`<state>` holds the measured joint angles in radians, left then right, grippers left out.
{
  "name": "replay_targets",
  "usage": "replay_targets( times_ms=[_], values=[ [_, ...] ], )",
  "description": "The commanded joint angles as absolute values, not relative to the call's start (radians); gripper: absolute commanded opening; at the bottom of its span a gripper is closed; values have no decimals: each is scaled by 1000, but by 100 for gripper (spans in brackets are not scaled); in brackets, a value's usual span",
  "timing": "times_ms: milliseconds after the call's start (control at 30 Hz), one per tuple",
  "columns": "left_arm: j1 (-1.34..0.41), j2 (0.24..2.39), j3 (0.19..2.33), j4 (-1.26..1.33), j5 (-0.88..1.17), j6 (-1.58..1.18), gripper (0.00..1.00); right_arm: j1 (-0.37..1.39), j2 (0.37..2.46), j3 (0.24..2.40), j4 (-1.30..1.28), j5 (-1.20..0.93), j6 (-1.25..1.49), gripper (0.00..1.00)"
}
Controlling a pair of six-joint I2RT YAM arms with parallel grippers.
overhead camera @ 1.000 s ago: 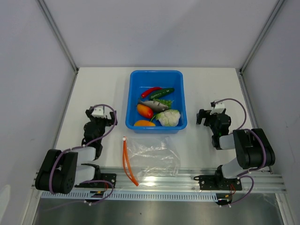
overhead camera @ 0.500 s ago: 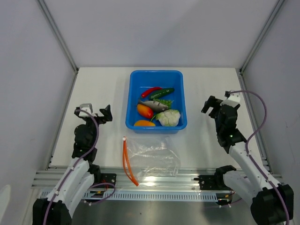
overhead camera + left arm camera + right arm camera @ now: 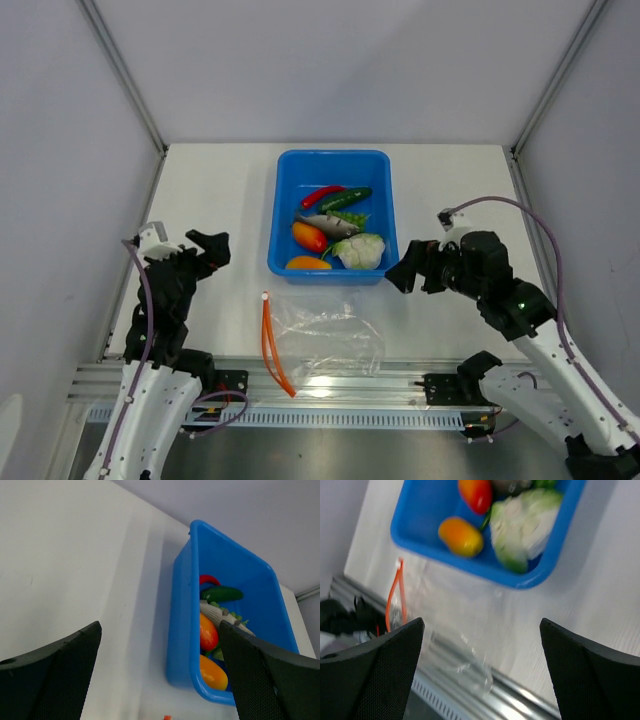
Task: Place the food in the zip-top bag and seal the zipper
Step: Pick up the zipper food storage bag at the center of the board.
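White surface bears a blue bin of food and the zip-top bag. Left claw and right claw gape apart, empty.

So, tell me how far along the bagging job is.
Nothing is done: all the food lies in the blue bin, the zip-top bag holds none. In hand: nothing; left gripper and right gripper are open, empty. Left: bag every piece, then seal the zipper.
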<state>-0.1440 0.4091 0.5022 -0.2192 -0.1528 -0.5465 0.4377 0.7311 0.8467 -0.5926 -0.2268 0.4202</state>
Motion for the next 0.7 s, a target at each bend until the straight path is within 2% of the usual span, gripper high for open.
replay_targets(
  times_ms=[0, 67, 200, 333, 433, 533, 667],
  values=[
    [-149, 400, 566, -507, -175, -688, 99, 676, 713, 968, -800, -13, 407, 99],
    [-147, 403, 610, -584, -204, -721, 99, 727, 744, 1021, -842, 84, 394, 99],
    [-147, 443, 649, -670, -100, -657, 99, 814, 915, 1139, -929, 74, 382, 99],
    [-146, 489, 701, -920, -143, -834, 99, 999, 1104, 1276, -976, 171, 385, 100],
    [-135, 508, 701, -893, -31, -827, 100, 1086, 1187, 1377, -1008, 250, 402, 99],
    [-135, 506, 690, -859, 52, -812, 99, 1152, 1287, 1420, -1011, 236, 382, 99],
    [-133, 488, 680, -865, 74, -813, 99, 1241, 1429, 1479, -1023, 282, 362, 99]
  ],
)
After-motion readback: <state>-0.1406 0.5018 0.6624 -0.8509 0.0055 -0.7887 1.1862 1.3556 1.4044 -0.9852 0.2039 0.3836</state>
